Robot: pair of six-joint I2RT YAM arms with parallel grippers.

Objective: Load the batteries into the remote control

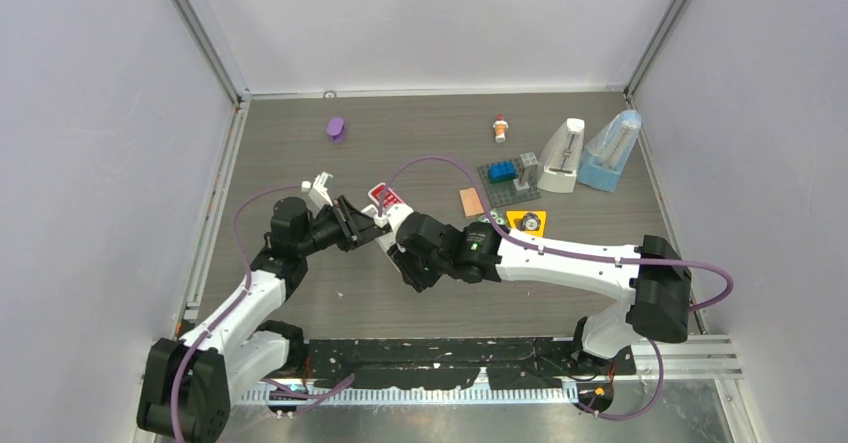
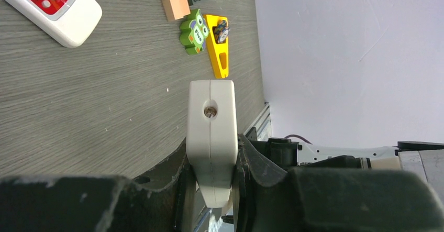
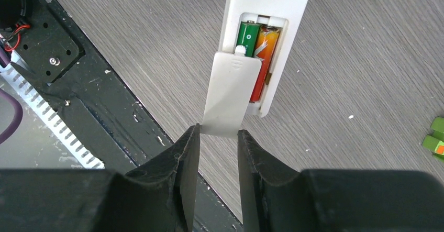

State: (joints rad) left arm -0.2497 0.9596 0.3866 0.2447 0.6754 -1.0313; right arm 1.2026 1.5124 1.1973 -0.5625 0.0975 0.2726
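Left gripper [image 2: 211, 165]: clamped on slim white plastic remote [image 2: 211, 118].
Right gripper [image 3: 217, 136]: pinching pale grey plastic battery cover [image 3: 230, 90].
Batteries: green cylinder [image 3: 248, 33], red-orange cylinder [image 3: 265, 48], side by side in remote's open compartment.

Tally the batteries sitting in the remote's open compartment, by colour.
green battery: 1
red-orange battery: 1
Total: 2

A green owl [image 2: 195, 31] sits just beside a yellow wedge [image 2: 220, 59], near a grey studded baseplate [image 1: 505, 193]
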